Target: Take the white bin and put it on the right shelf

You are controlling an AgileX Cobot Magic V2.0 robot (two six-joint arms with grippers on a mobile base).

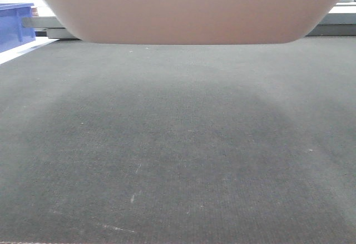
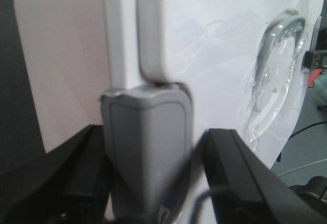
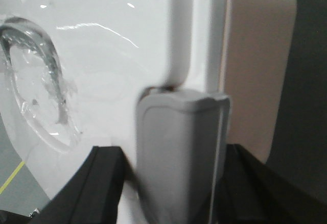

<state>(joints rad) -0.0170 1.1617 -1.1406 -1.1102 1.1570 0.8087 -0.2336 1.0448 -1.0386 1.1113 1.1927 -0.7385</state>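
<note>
My left pincer (image 2: 153, 142) and right pincer (image 3: 171, 155) each clamp a grey latch (image 2: 145, 127) on the pale pinkish-white plastic bin (image 1: 189, 10), slung between them above the dark grey surface (image 1: 178, 155); I'd hold both level.

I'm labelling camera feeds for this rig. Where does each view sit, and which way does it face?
Front view: low, facing forward over the mat at the bin, which fills the top; no robot parts show.
Left wrist: behind the left gripper, facing the bin's lid rim.
Right wrist: behind the right gripper, facing the opposite rim.
Both wrist views share the lid handle.
</note>
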